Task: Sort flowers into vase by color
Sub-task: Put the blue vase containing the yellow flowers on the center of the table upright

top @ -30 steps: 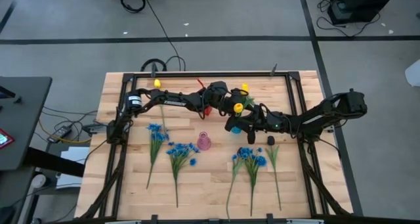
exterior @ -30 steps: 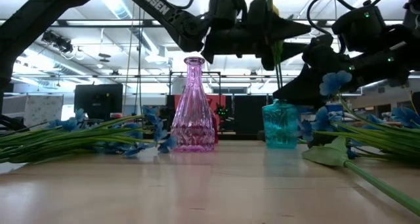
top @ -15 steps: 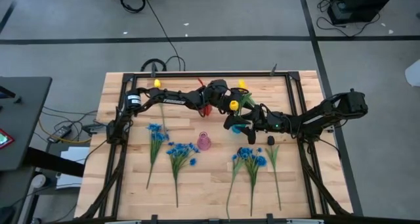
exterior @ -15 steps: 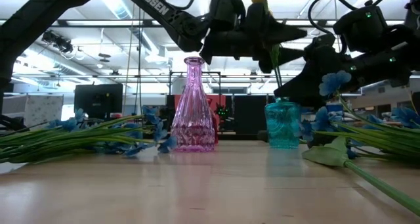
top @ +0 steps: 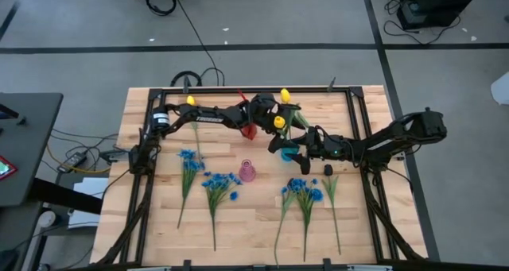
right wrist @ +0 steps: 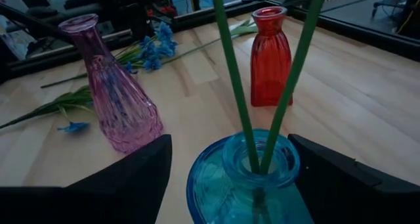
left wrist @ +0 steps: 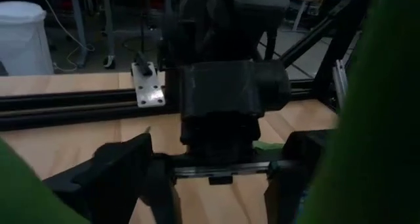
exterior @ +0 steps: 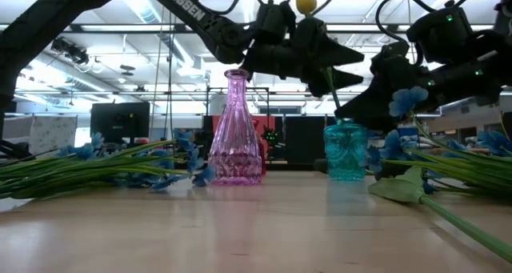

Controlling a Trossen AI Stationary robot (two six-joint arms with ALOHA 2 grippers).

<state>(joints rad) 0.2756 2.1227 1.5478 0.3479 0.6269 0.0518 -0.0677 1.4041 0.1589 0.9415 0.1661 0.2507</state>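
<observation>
A teal glass vase (top: 288, 153) stands mid-table and holds two yellow tulips. One bud (top: 285, 94) leans toward the far edge; the other (top: 278, 122) sits lower. Both green stems (right wrist: 236, 86) enter the vase neck. My left gripper (exterior: 352, 65) reaches in from the table's left, high above the vase, open beside the tulips. My right gripper (right wrist: 231, 152) comes in low from the right around the vase body. A pink vase (top: 247, 172) and a red vase (top: 249, 132) stand upright nearby. Blue bunches (top: 219, 182), a dark tulip (top: 328, 169) and a third yellow tulip (top: 189, 101) lie flat. My left gripper is open beside a yellow tulip's stem below the bud (exterior: 324, 61), coming level from the table's left, fingers across the stem. The stem slants, bud up, its lower end inside the teal vase neck (exterior: 344, 127). My right gripper has the teal vase's body (right wrist: 210, 178) between its two fingers (right wrist: 141, 171), level from the right. The vase stands upright on the table.
Blue bunches lie toward the near edge, at left (top: 188, 161) and right (top: 302, 190), stems pointing near. A black frame rail (top: 238, 90) runs around the table. Bare wood shows near the pink vase.
My left gripper has moved a little toward the table's far-left, tilting one tulip, so its bud has swung that way and sunk slightly. The second tulip's bud has shifted the same way. My right gripper and the teal vase have stayed about where they were.
</observation>
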